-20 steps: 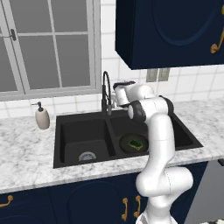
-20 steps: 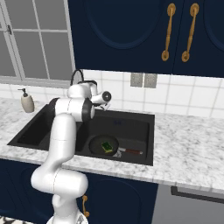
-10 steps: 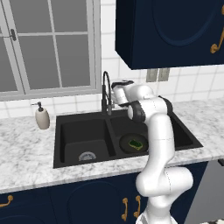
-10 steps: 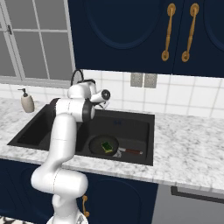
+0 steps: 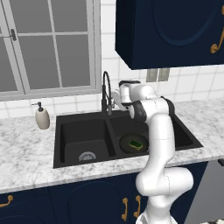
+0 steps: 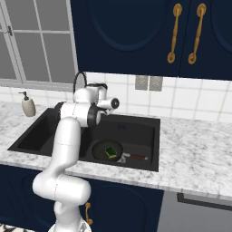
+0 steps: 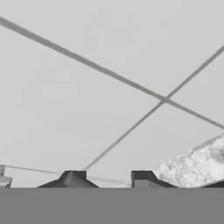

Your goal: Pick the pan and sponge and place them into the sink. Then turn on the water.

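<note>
The pan [image 5: 132, 143] lies in the right basin of the sink [image 5: 83, 131], the sponge [image 5: 134, 143] resting inside it, its handle [image 6: 136, 157] pointing right. The arm reaches to the faucet [image 5: 105, 94] at the sink's back edge. In the hand view, facing wall tiles [image 7: 109, 65], the gripper [image 7: 108, 178] shows two fingertips [image 7: 73, 178] standing slightly apart; whether they pinch anything cannot be told.

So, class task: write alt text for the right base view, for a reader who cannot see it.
A white robot arm reaches to the tap behind a black sink. A pan holding a sponge lies in the sink.
</note>
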